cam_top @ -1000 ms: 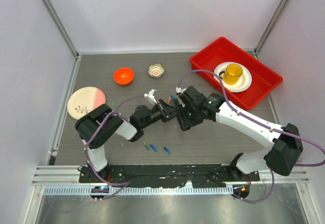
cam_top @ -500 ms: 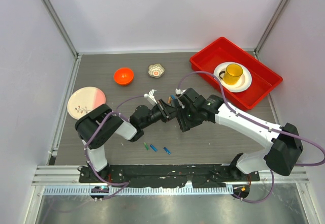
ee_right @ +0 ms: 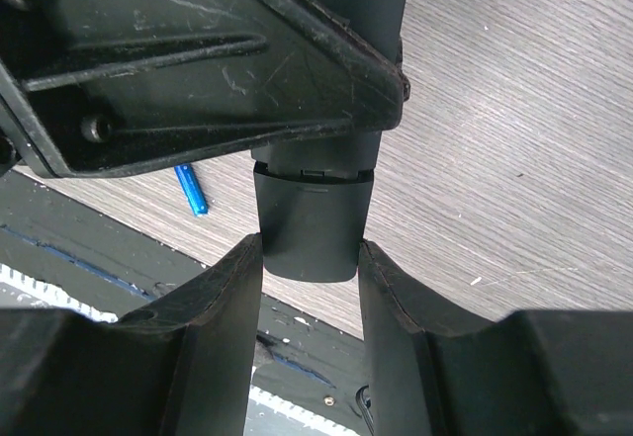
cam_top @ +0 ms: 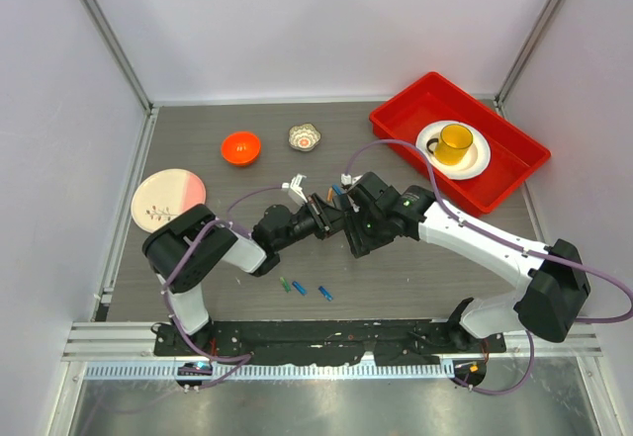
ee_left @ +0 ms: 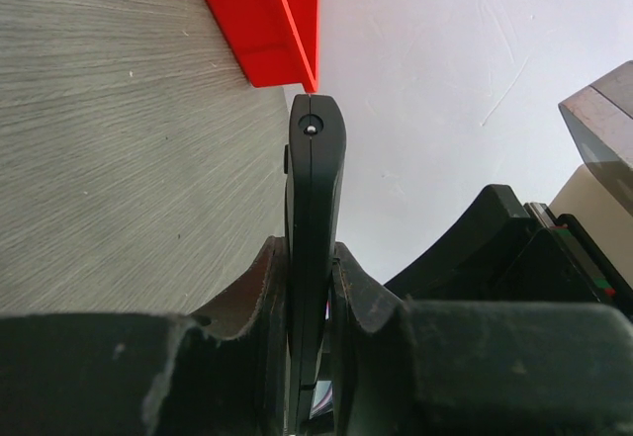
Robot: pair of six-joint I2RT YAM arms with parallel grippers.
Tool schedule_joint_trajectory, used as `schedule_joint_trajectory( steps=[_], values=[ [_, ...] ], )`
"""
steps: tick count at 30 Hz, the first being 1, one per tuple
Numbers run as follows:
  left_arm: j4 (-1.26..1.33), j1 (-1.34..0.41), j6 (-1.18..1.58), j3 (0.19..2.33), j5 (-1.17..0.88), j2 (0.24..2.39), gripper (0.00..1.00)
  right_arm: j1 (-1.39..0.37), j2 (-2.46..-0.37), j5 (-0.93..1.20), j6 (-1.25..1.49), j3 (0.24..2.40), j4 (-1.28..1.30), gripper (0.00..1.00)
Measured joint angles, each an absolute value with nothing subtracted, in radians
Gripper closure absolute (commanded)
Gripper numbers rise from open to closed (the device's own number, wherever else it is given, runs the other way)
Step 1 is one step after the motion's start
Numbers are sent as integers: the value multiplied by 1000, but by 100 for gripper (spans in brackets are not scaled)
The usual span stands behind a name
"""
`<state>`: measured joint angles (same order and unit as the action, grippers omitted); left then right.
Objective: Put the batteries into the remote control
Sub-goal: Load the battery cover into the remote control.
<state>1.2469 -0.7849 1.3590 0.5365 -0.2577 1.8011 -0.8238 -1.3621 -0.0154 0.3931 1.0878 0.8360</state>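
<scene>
Table (ee_left: 119, 139) — grey wood-grain look, matt, fine streaks. Tray (ee_left: 259, 21): red plastic, glossy. Remote (ee_left: 314, 189): black plastic, smooth, soft sheen. Fingers (ee_left: 247, 293) — black, matt, scuffed, edges rough & chipped. Wall (ee_left: 445, 80): white, smooth, faint scratches. Battery (ee_right: 191, 190): shiny blue.

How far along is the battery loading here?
Done: the remote is off the table, held between both arms. In hand: the left gripper is shut on one end, and the right gripper clamps the other. Left: five batteries lie loose on the table; whether any is loaded cannot be seen.
</scene>
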Motion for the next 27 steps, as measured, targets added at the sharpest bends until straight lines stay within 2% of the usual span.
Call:
schedule_joint_trajectory(
  steps=[27],
  values=[
    [1213,-818,1344,537,-234,1781,100,-811,-1371,7,390,1088,854,87]
  ],
)
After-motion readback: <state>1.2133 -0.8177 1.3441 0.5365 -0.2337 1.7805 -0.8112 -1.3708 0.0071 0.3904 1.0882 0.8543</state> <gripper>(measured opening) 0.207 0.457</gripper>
